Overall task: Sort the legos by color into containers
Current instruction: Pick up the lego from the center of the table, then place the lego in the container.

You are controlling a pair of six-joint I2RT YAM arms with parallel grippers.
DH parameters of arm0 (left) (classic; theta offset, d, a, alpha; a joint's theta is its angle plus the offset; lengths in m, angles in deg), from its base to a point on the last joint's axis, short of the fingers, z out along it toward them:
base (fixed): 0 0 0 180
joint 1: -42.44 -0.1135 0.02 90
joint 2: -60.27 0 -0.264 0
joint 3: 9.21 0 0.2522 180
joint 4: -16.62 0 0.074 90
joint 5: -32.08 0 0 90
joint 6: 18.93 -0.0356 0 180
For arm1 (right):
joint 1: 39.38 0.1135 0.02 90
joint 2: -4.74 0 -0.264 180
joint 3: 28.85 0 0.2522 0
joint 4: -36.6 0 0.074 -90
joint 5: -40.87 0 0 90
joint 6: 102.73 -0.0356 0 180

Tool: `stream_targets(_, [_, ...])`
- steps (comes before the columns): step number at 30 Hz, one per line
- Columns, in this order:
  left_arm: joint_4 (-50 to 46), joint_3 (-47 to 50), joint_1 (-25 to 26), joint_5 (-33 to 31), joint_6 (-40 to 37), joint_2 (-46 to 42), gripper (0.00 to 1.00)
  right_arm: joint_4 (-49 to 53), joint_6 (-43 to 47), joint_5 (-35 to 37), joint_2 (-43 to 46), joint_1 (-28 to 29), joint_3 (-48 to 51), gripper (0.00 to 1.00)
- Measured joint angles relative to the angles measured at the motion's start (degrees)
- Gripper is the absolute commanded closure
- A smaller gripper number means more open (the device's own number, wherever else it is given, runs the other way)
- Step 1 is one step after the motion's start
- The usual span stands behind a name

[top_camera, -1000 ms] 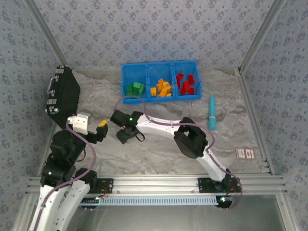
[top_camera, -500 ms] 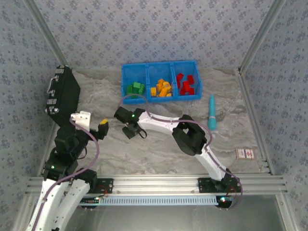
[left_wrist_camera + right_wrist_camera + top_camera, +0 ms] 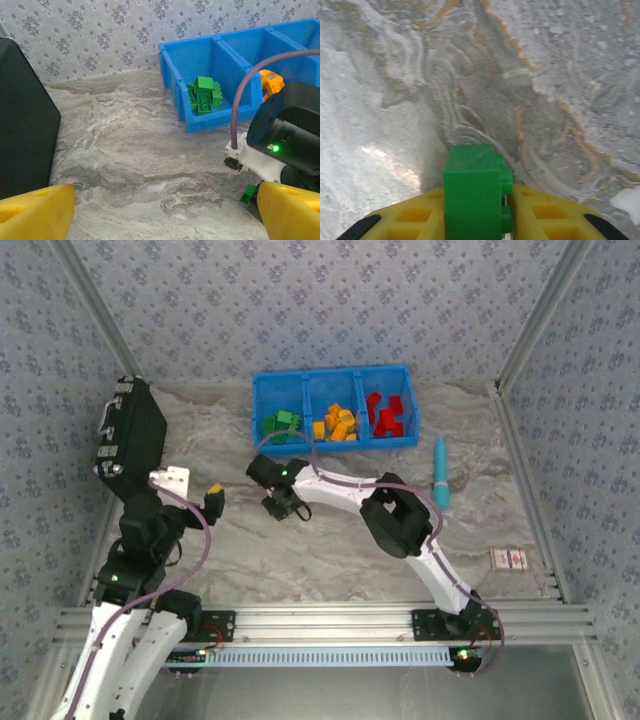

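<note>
The right tool (image 3: 283, 502) is gripping a green lego (image 3: 472, 190) between its yellow fingers (image 3: 540, 215), the jaws pressed against its two sides, over bare marbled table (image 3: 330, 550). A second ago this tool was sitting close beside the left tool (image 3: 213, 498). Now it is standing farther from it and nearer the blue bin (image 3: 330, 447), though not over it. The left tool is staying spread wide with nothing between its fingers, and it is sitting slightly farther from the near edge than before. In the bin, green legos (image 3: 282, 424) are lying in the left compartment, orange legos (image 3: 336, 425) in the middle, red legos (image 3: 386, 415) in the right.
</note>
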Motion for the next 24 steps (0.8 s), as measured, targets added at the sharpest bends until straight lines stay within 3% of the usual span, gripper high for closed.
stream_targets(6, [0.6, 0.2, -1.7, 0.7, 0.0, 2.5, 0.06, 3.8, 2.6, -0.4, 2.4, -2.6, -4.6, 0.70])
stream_targets(16, [1.3, 0.9, -3.7, 1.5, 0.0, 3.4, 0.06, 7.2, 7.7, -0.4, 2.9, -9.0, -21.4, 0.71])
stream_targets(24, [2.5, 1.0, -4.6, 1.7, 0.0, 5.4, 0.06, 4.0, 10.0, 1.4, -0.9, -12.2, -30.3, 0.71])
